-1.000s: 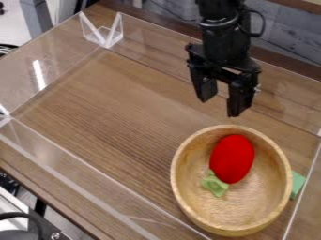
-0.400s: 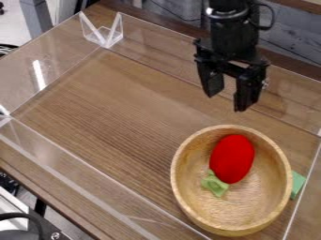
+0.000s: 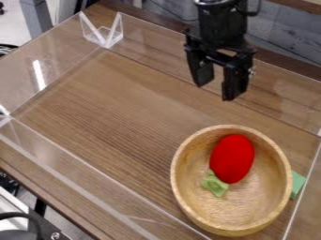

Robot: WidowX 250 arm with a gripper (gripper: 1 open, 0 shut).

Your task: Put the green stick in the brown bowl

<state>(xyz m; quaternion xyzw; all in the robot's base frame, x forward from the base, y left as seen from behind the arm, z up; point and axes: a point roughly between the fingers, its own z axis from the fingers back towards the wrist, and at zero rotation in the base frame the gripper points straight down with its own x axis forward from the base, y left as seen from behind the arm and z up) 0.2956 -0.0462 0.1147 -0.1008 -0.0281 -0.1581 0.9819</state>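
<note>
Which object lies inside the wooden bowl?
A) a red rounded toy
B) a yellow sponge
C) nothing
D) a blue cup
A: a red rounded toy sits in the middle of the brown bowl, with the green stick just outside the bowl, by its right side.
</note>
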